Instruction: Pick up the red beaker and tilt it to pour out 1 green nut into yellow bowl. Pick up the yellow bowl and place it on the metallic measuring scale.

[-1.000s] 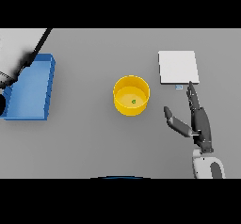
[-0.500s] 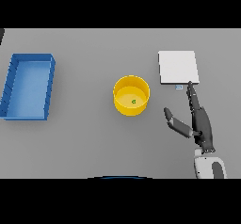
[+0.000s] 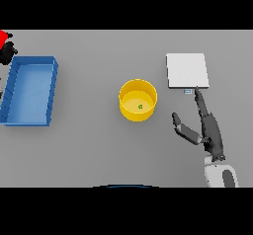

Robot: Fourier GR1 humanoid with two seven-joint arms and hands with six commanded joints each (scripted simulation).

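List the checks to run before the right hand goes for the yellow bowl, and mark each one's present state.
1. Green nut in the yellow bowl: ok.
2. Bowl upright on the table: ok.
3. Right hand open, holding nothing: ok.
4. Metallic scale top free: ok.
5. Red beaker set down: not ok, at the left edge with the left hand.
6. Blue tray away from the bowl-to-scale path: ok.

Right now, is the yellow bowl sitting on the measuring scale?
No, the yellow bowl rests on the grey table, apart from the metallic measuring scale to its right.
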